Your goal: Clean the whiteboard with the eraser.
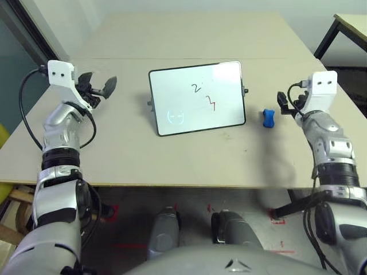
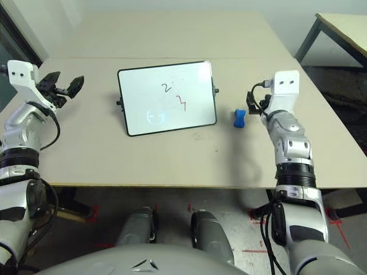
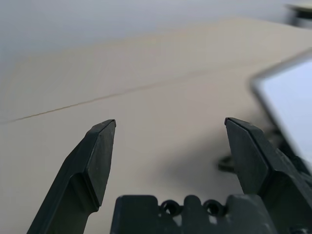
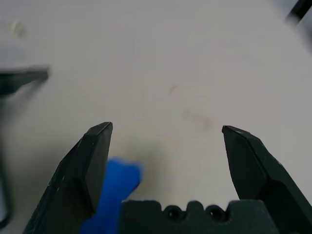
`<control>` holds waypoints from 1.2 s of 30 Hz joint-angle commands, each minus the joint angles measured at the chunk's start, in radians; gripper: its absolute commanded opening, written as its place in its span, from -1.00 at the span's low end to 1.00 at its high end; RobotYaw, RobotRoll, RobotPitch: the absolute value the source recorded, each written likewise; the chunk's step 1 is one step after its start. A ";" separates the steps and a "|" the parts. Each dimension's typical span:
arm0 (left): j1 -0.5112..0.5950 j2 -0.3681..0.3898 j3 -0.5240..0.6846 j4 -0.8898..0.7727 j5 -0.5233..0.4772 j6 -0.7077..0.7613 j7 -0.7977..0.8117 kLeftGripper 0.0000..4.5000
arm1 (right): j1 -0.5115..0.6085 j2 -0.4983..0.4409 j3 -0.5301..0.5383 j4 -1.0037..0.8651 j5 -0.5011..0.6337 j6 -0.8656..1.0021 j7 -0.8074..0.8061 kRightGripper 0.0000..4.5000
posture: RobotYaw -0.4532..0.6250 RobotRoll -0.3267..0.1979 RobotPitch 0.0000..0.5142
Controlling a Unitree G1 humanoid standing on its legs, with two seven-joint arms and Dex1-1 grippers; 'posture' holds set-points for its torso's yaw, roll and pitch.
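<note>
On the beige tabletop [image 1: 172, 160], centre: small rectangular whiteboard [image 1: 198, 97] with thin black frame and rounded corners, propped up at a tilt, bearing red and black pen marks. Just beside its right edge, apart from it: tiny bright blue oblong eraser [image 1: 268, 117], resting on the table. Right gripper [image 4: 165, 131] hovers near the eraser, black fingers spread wide, holding nothing. Left gripper [image 3: 168, 124], well left of the board, likewise spread wide and empty.

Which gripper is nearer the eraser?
Right. The right gripper hovers open just beside the eraser; the left gripper, also open, is across the whiteboard from it.
</note>
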 commanded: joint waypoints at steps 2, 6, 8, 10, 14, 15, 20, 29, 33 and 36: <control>-0.046 0.054 -0.047 -0.028 -0.060 0.133 -0.293 1.00 | -0.114 -0.014 -0.044 -0.033 0.055 0.322 -0.005 0.99 | 0.16 0.25 -0.77; -0.049 0.085 -0.107 -0.089 -0.067 0.229 -0.467 1.00 | -0.177 -0.012 -0.073 0.038 0.051 0.376 -0.012 0.99 | 0.19 0.25 -0.79; -0.048 0.097 -0.135 -0.123 -0.065 0.276 -0.528 1.00 | -0.189 -0.014 -0.048 0.075 0.042 0.375 -0.001 0.99 | 0.19 0.25 -0.79; -0.052 0.103 -0.145 -0.138 -0.064 0.303 -0.556 1.00 | -0.193 -0.014 -0.017 0.099 0.035 0.366 0.012 0.99 | 0.19 0.25 -0.79; -0.041 0.121 -0.161 -0.188 -0.069 0.348 -0.614 1.00 | -0.187 -0.010 0.022 0.136 0.029 0.358 0.029 0.99 | 0.23 0.25 -0.81; -0.038 0.125 -0.164 -0.196 -0.067 0.352 -0.620 1.00 | -0.182 -0.008 0.029 0.140 0.029 0.356 0.033 0.99 | 0.26 0.25 -0.81; -0.023 0.138 -0.169 -0.248 -0.073 0.389 -0.649 1.00 | -0.163 0.005 0.048 0.194 0.015 0.323 0.034 0.99 | 0.29 0.25 -0.83; -0.007 0.135 -0.168 -0.293 -0.083 0.409 -0.641 1.00 | -0.151 0.019 0.084 0.336 -0.022 0.224 0.059 0.72 | 0.31 0.25 -0.86; -0.006 0.131 -0.166 -0.295 -0.083 0.402 -0.638 1.00 | -0.150 0.010 0.092 0.351 -0.043 0.191 0.068 0.07 | 0.31 0.25 -0.86; -0.007 0.131 -0.167 -0.295 -0.081 0.400 -0.636 1.00 | -0.138 -0.021 0.142 0.295 -0.070 0.164 0.101 -0.46 | 0.31 0.25 -0.87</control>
